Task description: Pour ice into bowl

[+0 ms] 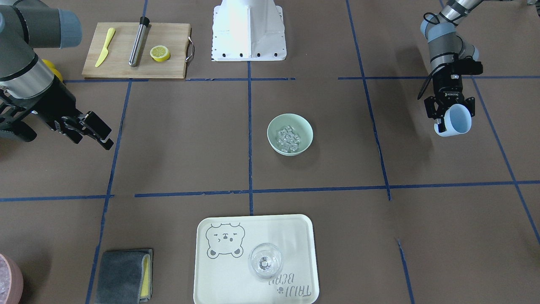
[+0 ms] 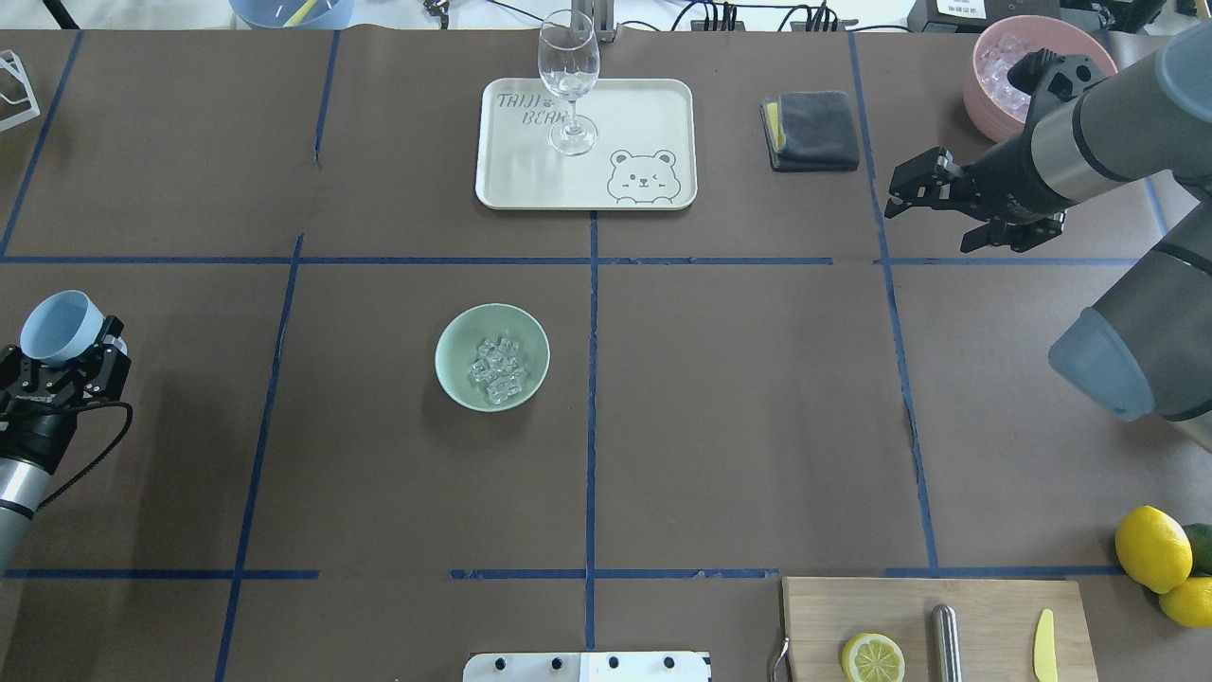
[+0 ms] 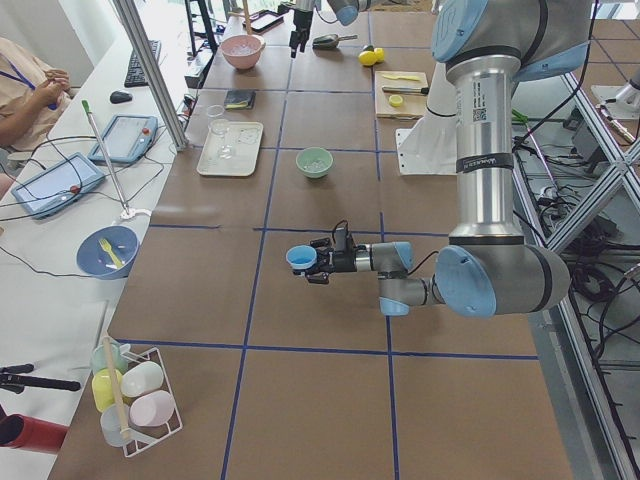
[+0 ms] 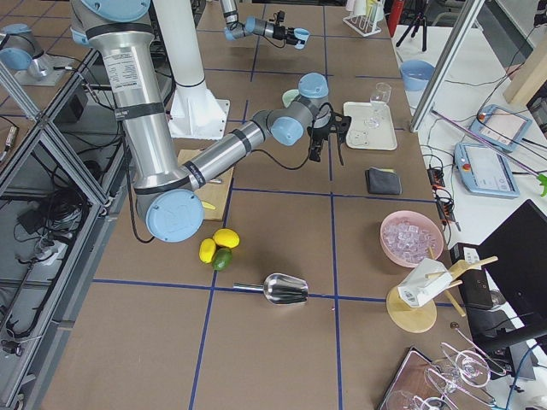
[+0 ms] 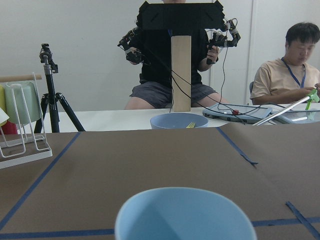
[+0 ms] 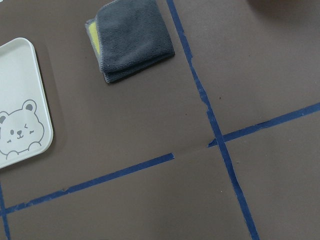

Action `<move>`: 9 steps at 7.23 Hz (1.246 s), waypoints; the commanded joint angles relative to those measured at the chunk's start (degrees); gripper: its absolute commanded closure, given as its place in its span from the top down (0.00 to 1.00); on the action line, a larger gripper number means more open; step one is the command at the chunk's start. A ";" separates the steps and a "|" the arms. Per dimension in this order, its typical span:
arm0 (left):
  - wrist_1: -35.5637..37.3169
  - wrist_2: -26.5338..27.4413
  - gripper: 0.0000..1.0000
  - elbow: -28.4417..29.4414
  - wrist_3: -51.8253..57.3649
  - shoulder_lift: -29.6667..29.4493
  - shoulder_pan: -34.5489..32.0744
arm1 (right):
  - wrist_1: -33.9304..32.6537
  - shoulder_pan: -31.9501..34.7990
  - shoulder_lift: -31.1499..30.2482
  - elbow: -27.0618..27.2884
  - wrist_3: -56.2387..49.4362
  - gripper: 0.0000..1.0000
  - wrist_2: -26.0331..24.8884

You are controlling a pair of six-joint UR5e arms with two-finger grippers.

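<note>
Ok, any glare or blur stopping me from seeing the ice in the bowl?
Overhead exterior: bowl evenly lit, ice cubes distinct, only a soft shadow. Exterior front-facing: white robot base blown out, bowl unaffected. Left wrist-mounted: blue cup rim close and out of focus; bowl not in frame.

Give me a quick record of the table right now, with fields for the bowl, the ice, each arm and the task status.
bowl: pale green, upright, mid-table, clear of both arms
ice: clear cubes piled inside the bowl
left pincer: shut on pale blue cup, off to the side; no ice visible in the cup
right pincer: open, empty, near the grey cloth
task status: pour looks done, ice sits in the bowl
</note>
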 commanded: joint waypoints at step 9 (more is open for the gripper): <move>0.34 0.05 0.39 6.06 -0.47 -2.67 0.58 | -0.08 -0.15 0.33 -0.20 0.52 1.00 0.03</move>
